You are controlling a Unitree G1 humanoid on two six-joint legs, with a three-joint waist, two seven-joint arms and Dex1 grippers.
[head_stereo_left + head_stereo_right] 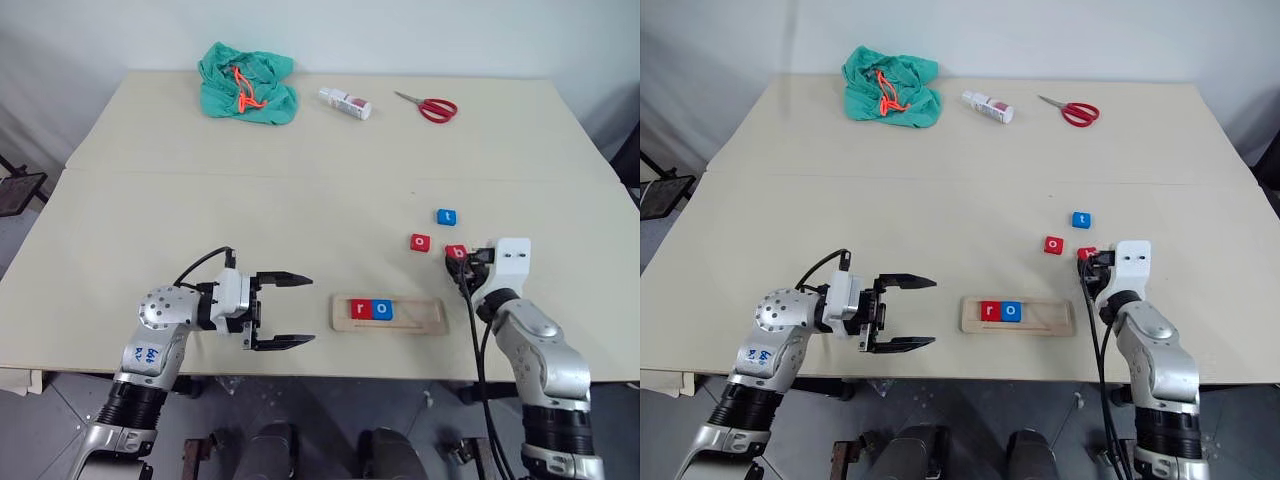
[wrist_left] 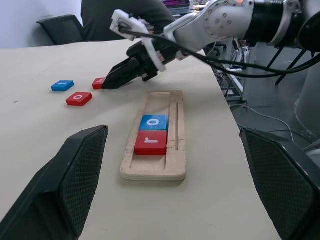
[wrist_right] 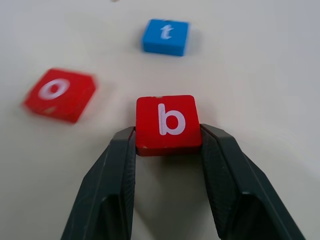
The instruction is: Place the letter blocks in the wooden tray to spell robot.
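Two square blocks seated in the pale wooden tray (image 1: 392, 322), right gripper (image 3: 167, 145) jaws pinching red b block (image 3: 167, 123), left gripper (image 1: 290, 311) jaws spread

Red r block (image 1: 361, 309), blue o block (image 1: 382, 310), pale wood tray (image 1: 430, 318); red b block (image 3: 168, 123), red o block (image 3: 60, 93), blue t block (image 3: 165, 36), white letters; beige surface (image 1: 200, 200); green cloth (image 1: 248, 84); red scissors (image 1: 430, 107).

On your table (image 1: 200, 200), the wooden tray (image 1: 420, 318) lay near the front edge with the r block (image 1: 361, 309) and o block (image 1: 382, 310) side by side in its left end. Behind it to the right sat another o block (image 1: 420, 242), the b block (image 3: 168, 123) and, farthest back, the t block (image 1: 446, 216).
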